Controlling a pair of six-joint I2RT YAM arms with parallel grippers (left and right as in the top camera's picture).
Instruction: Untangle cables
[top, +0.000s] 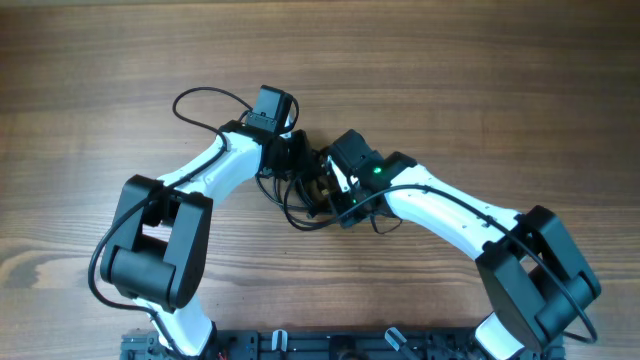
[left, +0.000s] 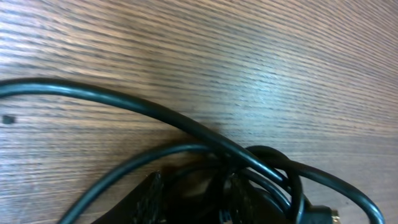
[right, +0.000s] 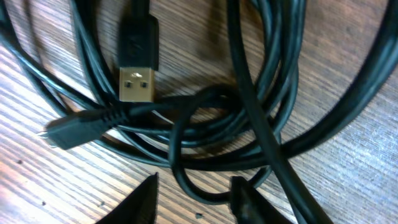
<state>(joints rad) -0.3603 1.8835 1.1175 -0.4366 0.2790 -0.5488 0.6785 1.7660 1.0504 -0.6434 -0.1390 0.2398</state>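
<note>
Evidently you are at the first grasp: the cables (top: 312, 195) lie as one knotted bundle at mid-surface, with the arms reaching in from 8 and 4 o'clock. Your right end effector (right: 196, 199) stands apart around a loop (right: 186, 177), with the gold plug (right: 137, 84) at its 11 o'clock. Your left end effector (left: 194, 202) straddles strands; I cannot tell whether it pinches them. Next, each should grip a separate strand, then draw outward gently. The surface (top: 480, 80) is wood-grain; no room shows.
</note>
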